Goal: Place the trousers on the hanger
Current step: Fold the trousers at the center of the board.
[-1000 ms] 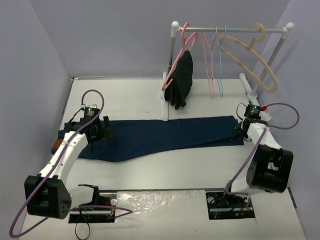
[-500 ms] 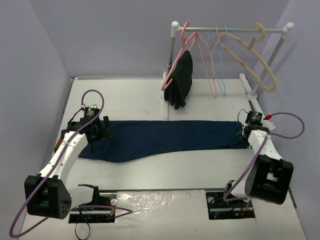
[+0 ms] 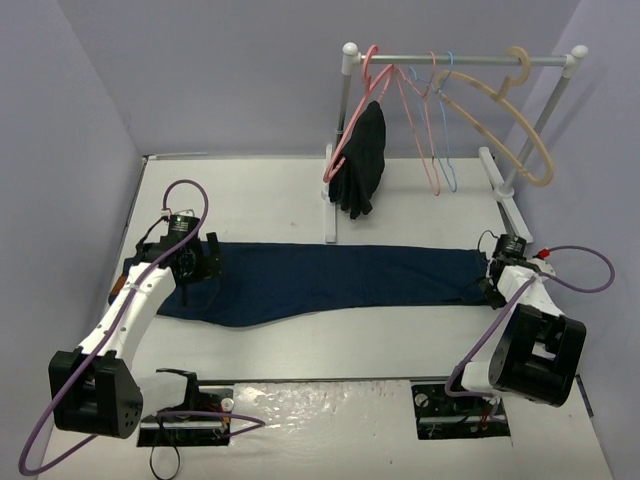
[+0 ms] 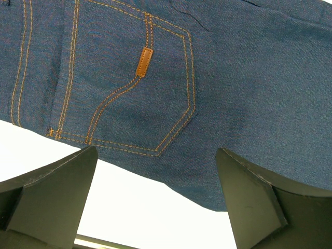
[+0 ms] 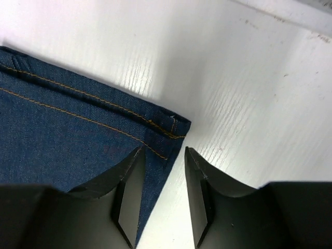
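Straddling the trousers (image 5: 67,140) at the hem, right fingers (image 5: 129,179) sit slightly parted; left fingers (image 4: 52,192) gape empty.

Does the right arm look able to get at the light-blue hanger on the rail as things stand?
Probably yes. The hanger hangs on that arm's side with nothing standing between; the right tool sits low at the trousers' hem, though pink hangers crowd the hanger.

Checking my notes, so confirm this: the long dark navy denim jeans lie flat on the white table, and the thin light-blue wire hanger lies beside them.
One point is wrong. The thin light-blue wire hanger hangs from the grey rail at the back, as the top external view shows. The long dark navy denim jeans do lie flat on the white table.
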{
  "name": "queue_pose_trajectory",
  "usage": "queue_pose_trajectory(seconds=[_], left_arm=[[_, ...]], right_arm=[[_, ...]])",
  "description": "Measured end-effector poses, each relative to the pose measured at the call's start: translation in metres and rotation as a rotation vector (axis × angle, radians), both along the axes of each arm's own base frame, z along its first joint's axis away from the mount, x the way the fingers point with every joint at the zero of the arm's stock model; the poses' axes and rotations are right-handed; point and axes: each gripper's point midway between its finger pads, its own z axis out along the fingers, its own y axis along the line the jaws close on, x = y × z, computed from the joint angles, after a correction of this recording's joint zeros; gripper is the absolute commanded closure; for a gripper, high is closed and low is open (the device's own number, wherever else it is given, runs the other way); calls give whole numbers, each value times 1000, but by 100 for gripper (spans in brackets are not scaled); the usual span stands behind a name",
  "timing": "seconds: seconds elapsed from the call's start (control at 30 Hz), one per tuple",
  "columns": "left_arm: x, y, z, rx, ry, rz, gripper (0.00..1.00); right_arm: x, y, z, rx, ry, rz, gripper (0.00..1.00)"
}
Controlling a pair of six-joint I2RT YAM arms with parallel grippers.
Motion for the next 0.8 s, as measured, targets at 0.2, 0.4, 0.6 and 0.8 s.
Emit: queue_pose_trajectory(seconds=[0.2,0.4,0.6,0.8], left_arm=[[0,-3,-4,-15,17,-10,3],[0,-7,-8,-30,34,-20,3],[0,-8,-8,-37,33,-24,3],[0,-9,-8,-40,33,-28,3]], right_arm=[[31,-6,36,-75,-64,125,61],[57,29,36,-34,-89,368,61],[53,37,6,29,-19,442,61],[66,20,-19,58,42,464,61]])
